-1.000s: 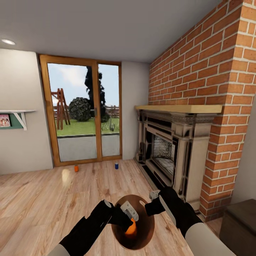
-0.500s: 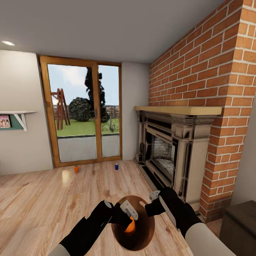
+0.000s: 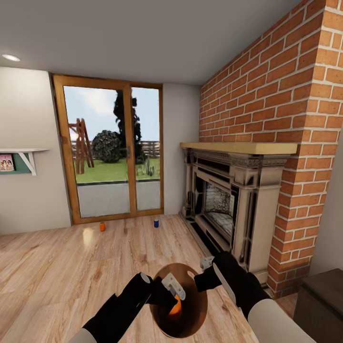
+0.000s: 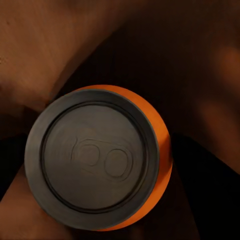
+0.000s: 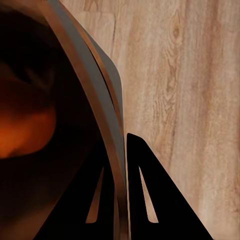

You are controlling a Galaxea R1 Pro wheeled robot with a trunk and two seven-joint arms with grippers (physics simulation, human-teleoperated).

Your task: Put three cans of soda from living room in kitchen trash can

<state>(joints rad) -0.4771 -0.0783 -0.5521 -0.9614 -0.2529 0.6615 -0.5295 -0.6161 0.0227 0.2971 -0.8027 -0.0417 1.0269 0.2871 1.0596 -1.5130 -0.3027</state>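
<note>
The right gripper [image 3: 206,272] pinches the trash can's rim [image 5: 102,107], one finger inside the wall and one outside, holding the trash can [image 3: 190,312] in front of the robot. The left gripper [image 3: 172,291] reaches into its mouth, holding an orange can [image 4: 107,157] between its fingers, lid facing the palm. Far ahead by the glass doors, a second orange can [image 3: 102,226] and a blue can [image 3: 156,222] stand upright on the floor, well apart.
</note>
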